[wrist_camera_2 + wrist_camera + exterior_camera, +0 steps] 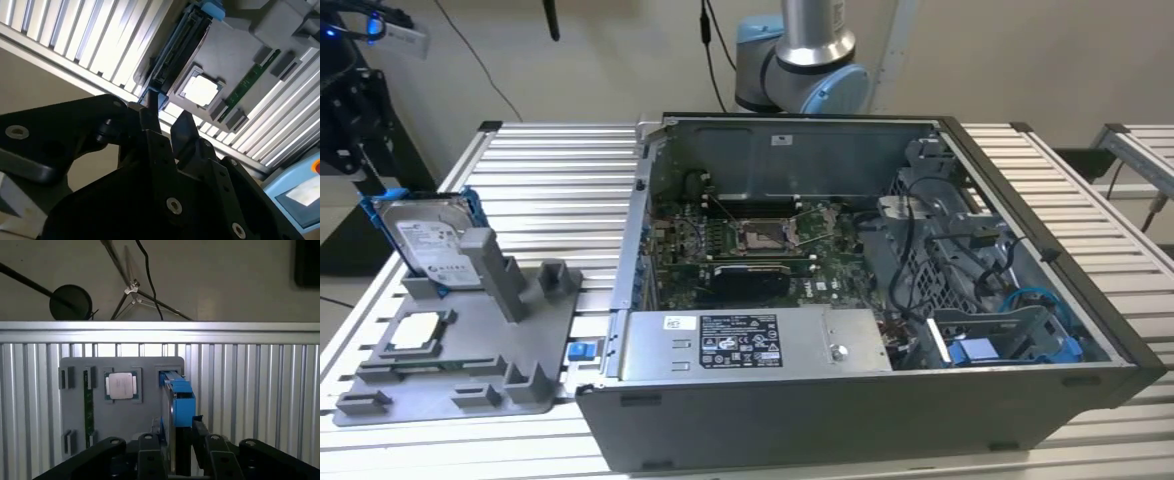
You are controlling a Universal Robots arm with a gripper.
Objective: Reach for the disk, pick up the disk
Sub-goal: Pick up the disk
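Exterior view's left comes first: a grey fixture plate [467, 370] lies on the slatted metal table [560, 160]. The disk [430, 238] stands upright on edge in a slot at the plate's far corner, its label facing the camera and its blue bracket [467, 205] running round the rim. A small square chip [416, 332] lies flat in a pocket nearer the front of the plate. Further towards the exterior view's right sits the open computer case [881, 300], with a grey labelled box [754, 342] along its front wall. The robot arm [807, 60] rises behind the case. In the first wrist view the claw [172, 432] is lined up with the disk [182, 400], which is seen edge-on. The black fingers [200, 435] stand apart on either side of its thin profile, and the chip [121, 386] and a green memory stick [88, 407] lie off to one side of the claw. In the second wrist view the claw [166, 112] is spread open and grips nothing, with bright table slats showing through the gap between its fingers [187, 132]. The disk [177, 45] lies just beyond the fingertips. One tip overlaps its blue end, though I cannot tell whether they touch. The chip [201, 90] sits just past the other tip.
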